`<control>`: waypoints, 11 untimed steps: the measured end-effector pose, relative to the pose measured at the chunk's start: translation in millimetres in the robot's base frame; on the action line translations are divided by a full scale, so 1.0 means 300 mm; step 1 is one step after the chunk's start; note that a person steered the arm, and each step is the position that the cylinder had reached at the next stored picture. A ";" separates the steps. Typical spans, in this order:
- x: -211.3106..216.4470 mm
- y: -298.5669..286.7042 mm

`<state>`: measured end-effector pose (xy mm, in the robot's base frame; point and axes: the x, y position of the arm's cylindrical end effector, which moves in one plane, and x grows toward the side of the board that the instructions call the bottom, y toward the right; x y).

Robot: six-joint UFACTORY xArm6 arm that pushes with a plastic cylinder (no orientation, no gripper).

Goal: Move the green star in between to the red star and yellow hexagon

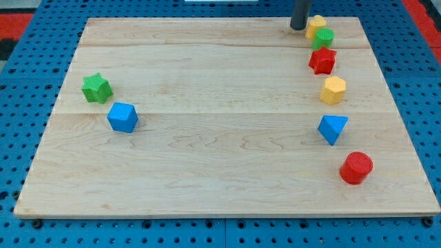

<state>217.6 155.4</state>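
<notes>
The wooden board (pixel 220 172) served as the only holder of things, and all eight blocks lay on it. Taking the board's middle as the clock's centre, the green star (pixel 96 88) sat out toward nine o'clock near the view's left edge, with a blue cube (pixel 122 117) just beside it at its four o'clock, the two apart by a thin gap.

The rest formed a loose column down the view's right side. At the top, a yellow block (pixel 315 25) (its shape was too small to make out) touched a green block (pixel 324 38) at its five o'clock. The red star (pixel 322 60) lay directly at six o'clock from that green block, touching or nearly so. The yellow hexagon (pixel 333 90) came next, near the red star but clear of it, leaving a narrow strip of bare wood between them. Below it lay a blue triangular block (pixel 333 128), and at its five o'clock a red cylinder (pixel 356 168).

My tip (pixel 298 28) stood on the board at roughly one o'clock, close to the top edge, just beside the yellow block at its nine o'clock; whether the two actually touched I could not tell. It was a plain rod with nothing to open or close, and it held nothing. The green star lay well apart from it, across the board.
</notes>
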 end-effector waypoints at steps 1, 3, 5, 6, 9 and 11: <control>-0.032 -0.166; -0.033 -0.695; 0.008 -1.083; 0.024 -1.264; 0.130 -1.535; 0.493 -1.374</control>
<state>365.4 -256.8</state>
